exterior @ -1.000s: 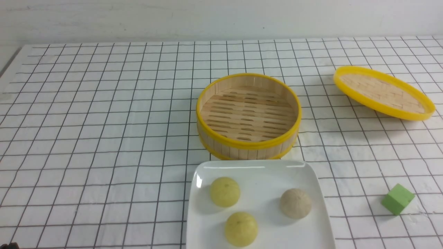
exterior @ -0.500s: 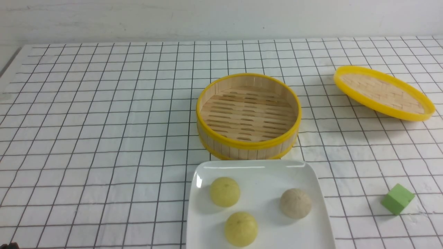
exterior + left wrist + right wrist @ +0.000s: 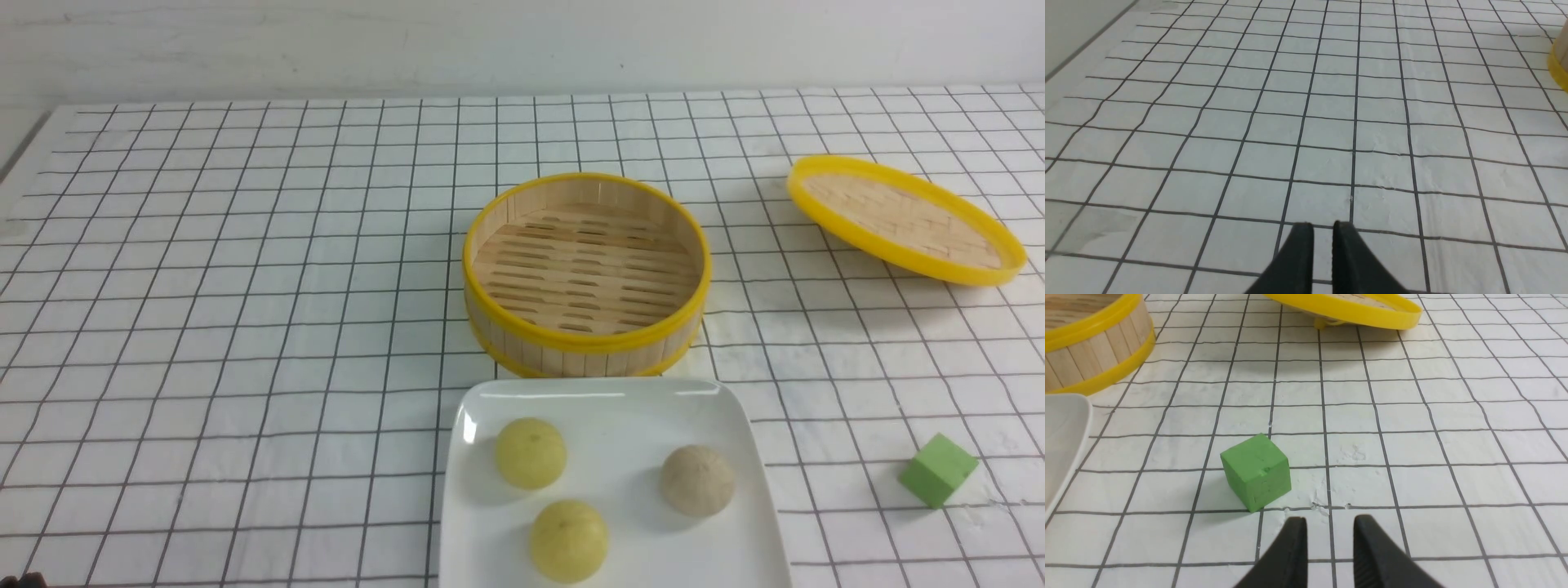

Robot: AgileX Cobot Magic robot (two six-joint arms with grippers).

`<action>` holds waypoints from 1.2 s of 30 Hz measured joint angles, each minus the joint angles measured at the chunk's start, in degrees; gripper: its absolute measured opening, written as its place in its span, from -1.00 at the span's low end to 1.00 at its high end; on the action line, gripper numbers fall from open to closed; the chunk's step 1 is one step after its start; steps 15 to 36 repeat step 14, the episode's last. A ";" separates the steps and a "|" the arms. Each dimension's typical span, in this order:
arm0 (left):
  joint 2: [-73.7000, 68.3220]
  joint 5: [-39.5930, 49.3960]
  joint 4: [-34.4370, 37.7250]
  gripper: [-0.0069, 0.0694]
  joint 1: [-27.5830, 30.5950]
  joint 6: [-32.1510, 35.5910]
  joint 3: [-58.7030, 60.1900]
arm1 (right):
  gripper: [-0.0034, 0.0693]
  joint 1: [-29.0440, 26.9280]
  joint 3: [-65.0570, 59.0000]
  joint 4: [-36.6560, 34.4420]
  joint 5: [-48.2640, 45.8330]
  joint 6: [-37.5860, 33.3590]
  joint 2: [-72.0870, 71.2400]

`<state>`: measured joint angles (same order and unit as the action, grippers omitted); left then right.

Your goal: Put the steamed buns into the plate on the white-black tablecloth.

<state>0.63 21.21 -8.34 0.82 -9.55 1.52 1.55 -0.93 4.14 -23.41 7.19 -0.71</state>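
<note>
**All three buns on plate — task looked finished**

We saw the three steamed buns (image 3: 604,490) sitting in the plate (image 3: 490,408): two pale yellow ones and a beige-white one, apart from each other, none touching the rim. The plate lay on the white-black tablecloth (image 3: 245,286) over the counter, just in front of the steamer basket (image 3: 586,343), its far edge close to the basket's base; contact we could not tell. The basket was empty inside. We judged nothing was left to move; at most the arms had to stay clear.

The lid (image 3: 904,219) lay tilted, well to the right of the basket and behind it. A green cube (image 3: 937,469) sat to the right of the plate, apart from it.

The left pincer (image 3: 1323,228) hung over bare cloth, well left of the basket, its black fingers nearly together with a thin gap, gripping nothing. The right pincer (image 3: 1327,524) was parted a little wider, also holding nothing, with the cube just beside it and ahead.

Writing: we found no brand, label or readable text on anything.
</note>
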 joint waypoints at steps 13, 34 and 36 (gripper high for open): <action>0.00 0.00 -0.01 -0.50 0.00 0.00 0.00 | -0.33 0.00 0.00 0.00 0.00 0.00 0.00; 0.00 0.00 -0.01 -0.49 0.00 0.00 0.00 | -0.32 0.00 0.00 0.00 0.00 0.00 0.00; 0.00 0.00 -0.01 -0.49 0.00 0.00 0.00 | -0.32 0.00 0.00 0.00 0.00 0.00 0.00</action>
